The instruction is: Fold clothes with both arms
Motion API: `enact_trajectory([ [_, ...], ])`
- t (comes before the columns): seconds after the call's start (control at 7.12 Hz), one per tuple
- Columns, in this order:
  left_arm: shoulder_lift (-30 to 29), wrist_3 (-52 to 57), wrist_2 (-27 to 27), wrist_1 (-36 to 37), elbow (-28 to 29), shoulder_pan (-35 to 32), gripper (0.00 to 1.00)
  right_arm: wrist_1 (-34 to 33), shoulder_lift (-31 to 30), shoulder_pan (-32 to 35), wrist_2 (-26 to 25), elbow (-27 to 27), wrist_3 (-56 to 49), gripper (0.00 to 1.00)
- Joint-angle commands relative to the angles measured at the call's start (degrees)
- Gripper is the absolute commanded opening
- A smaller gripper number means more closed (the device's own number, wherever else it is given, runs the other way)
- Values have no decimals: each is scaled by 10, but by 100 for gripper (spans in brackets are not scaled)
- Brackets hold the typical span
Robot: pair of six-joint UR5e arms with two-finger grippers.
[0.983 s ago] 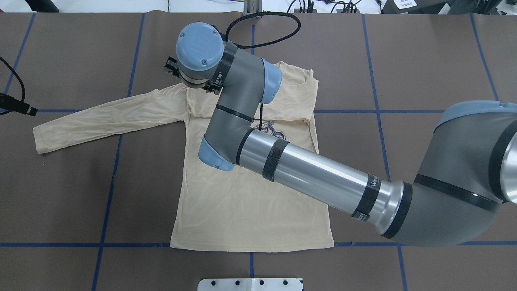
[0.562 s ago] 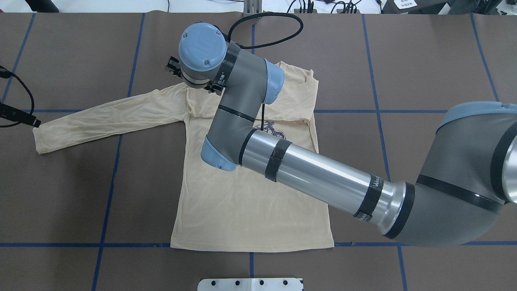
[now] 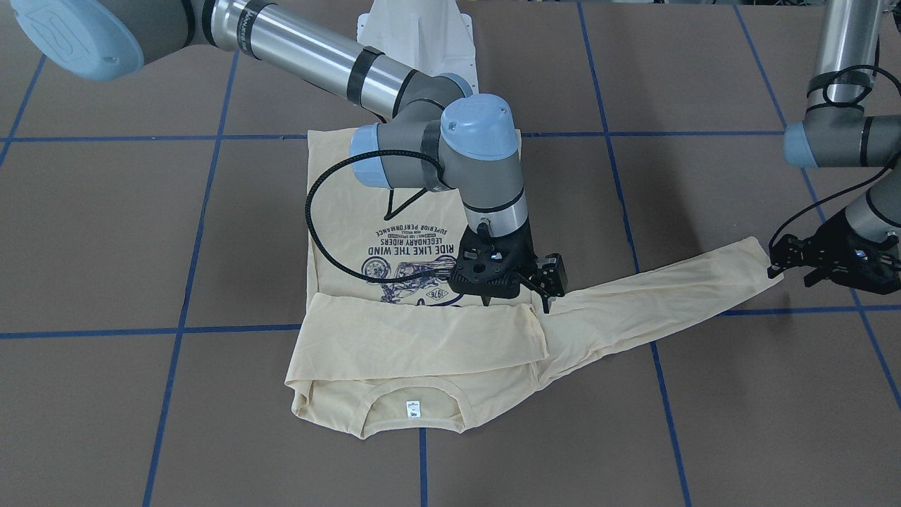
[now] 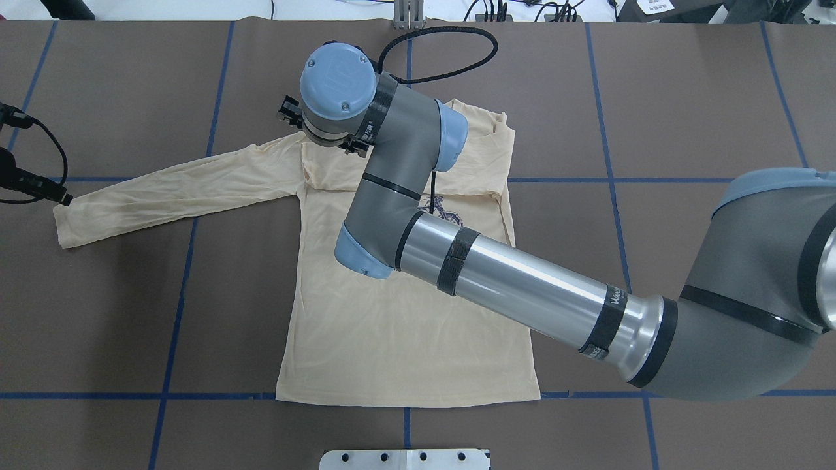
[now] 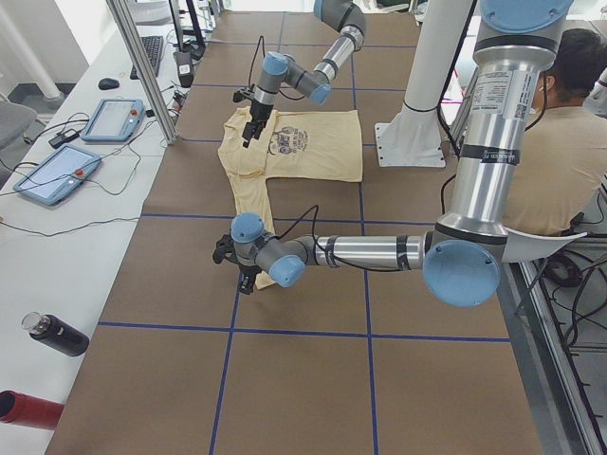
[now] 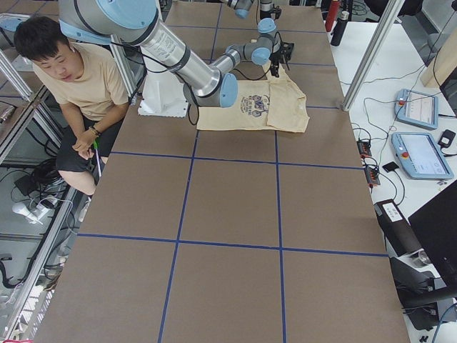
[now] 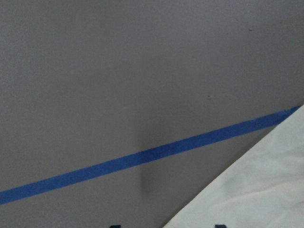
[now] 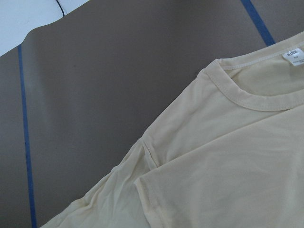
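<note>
The brown counter (image 4: 686,98) is gridded with blue tape. The right arm (image 4: 522,287) reaches across it from the overhead view's right and hides most of the shirt's chest there. Since a second ago its wrist has slid a little to the right, away from the spread sleeve.

The shirt (image 4: 392,339) lies flat at mid-counter, front up and hem toward the robot, unmoved. One sleeve (image 3: 422,338) is folded across the chest. The other sleeve (image 4: 176,189) stretches out toward the left arm (image 3: 838,134).

A man (image 6: 71,78) sits beside the counter. Two tablets (image 5: 57,173) and a black bottle (image 5: 57,334) lie on the side bench.

The right tool (image 3: 516,303) hangs just over the shoulder seam, fingers set wide, gripping nothing. The left tool (image 3: 774,266) is at the spread sleeve's cuff, nearer it than before. Its wrist view shows two tips well apart, so it stands wide.

The navy print (image 3: 412,260) reads "RIDE LIKE THE WIND", "LEGENDARY RIDERS", "SUPERIOR PERFORMANCE" and "1976". The white neck label (image 8: 293,52) reads "SIZE"; its smaller lines are too fine to read.
</note>
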Motion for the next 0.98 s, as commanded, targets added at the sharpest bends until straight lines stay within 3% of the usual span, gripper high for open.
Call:
enact_trajectory([
  [0.0,-2,0,0,0,6,9,67,1,-4,0,-1,3,0,99],
  [0.42,-2,1,-1,0,12,11,51,4,-8,0,-1,3,0,99],
  [0.56,-2,1,-1,0,13,11,31,4,-8,0,-1,3,0,99],
  [0.7,0,6,0,0,14,11,0,4,-7,0,-1,3,0,99],
  [0.84,0,6,0,-1,17,11,0,4,-7,0,-1,4,0,99],
])
